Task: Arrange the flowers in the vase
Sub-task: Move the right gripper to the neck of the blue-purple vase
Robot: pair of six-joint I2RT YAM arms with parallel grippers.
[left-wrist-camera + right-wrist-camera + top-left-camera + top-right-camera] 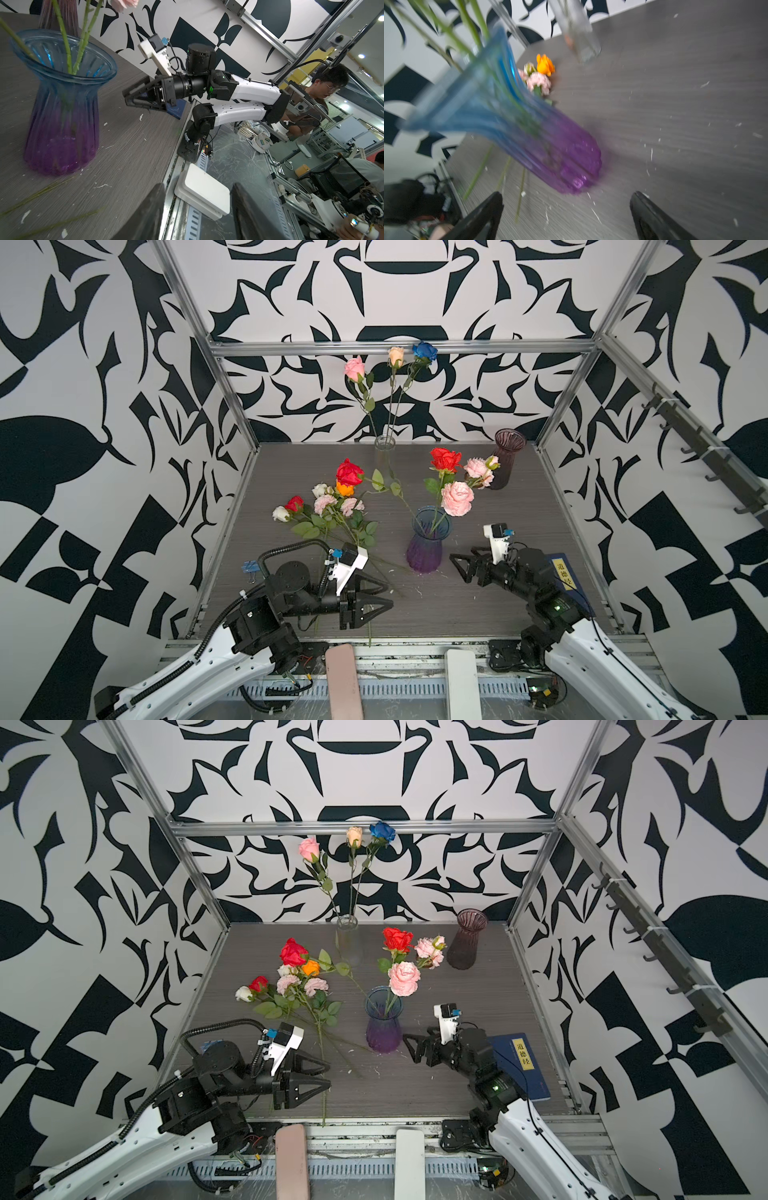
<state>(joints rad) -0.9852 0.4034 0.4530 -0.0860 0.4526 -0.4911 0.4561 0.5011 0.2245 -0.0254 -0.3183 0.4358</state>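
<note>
Flowers (332, 504) lie piled; left tool (390, 596) hovers, jaws apart, seemingly empty, over their stems (369, 632); right tool (458, 569) gapes beside blue-purple vase (428, 549).

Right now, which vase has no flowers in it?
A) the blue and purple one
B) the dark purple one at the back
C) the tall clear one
B: the dark purple vase has a bare mouth, while flowers stand in the clear vase and the blue and purple vase.

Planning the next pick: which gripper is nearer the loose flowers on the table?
Left. The left gripper sits at the loose flowers' stem ends; the right gripper is to the right of the blue-purple vase.
</note>
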